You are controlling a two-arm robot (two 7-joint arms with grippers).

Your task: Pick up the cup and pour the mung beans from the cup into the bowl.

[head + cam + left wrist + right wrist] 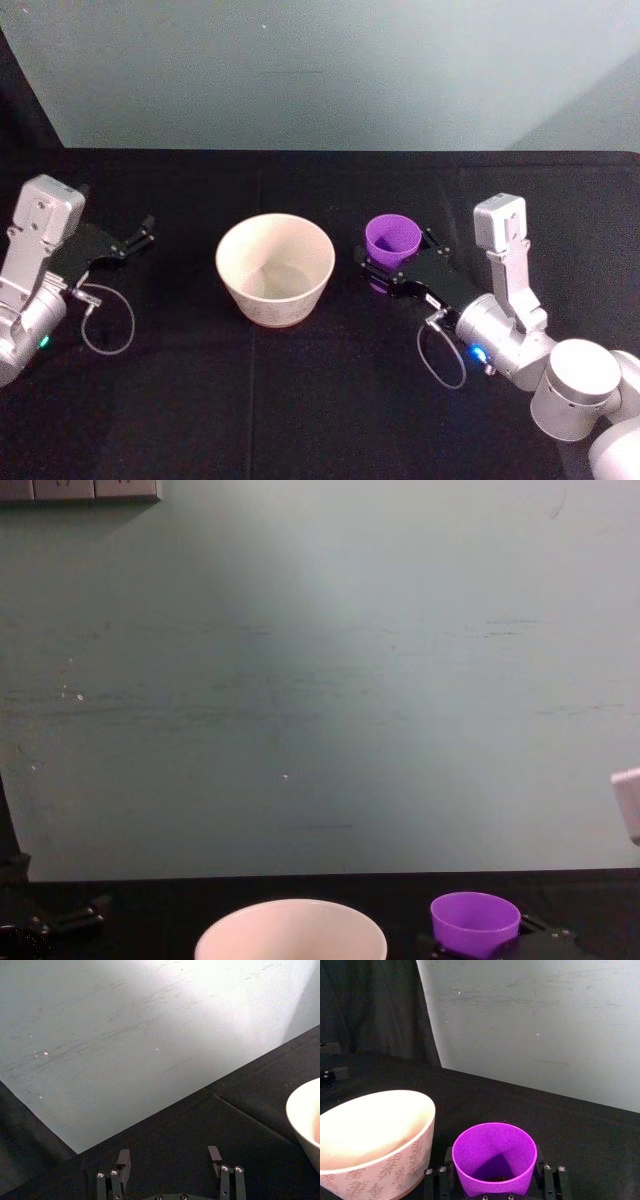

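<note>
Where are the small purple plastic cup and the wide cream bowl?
purple plastic cup (392,238): head view, on its inner wall.
wide cream bowl (272,304): head view, on its outer front wall.

cup (494,1157): smooth matt plastic | bowl (375,1130): smooth, slight sheen | tablecloth (330,400): matt cloth

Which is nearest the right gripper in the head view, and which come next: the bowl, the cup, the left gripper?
1. The cup: upright, inside the open right gripper, which sits around it.
2. The bowl: on the cup's left, apart from it, in the middle.
3. The left gripper: open and holding nothing, at the far left, beyond the bowl.
</note>
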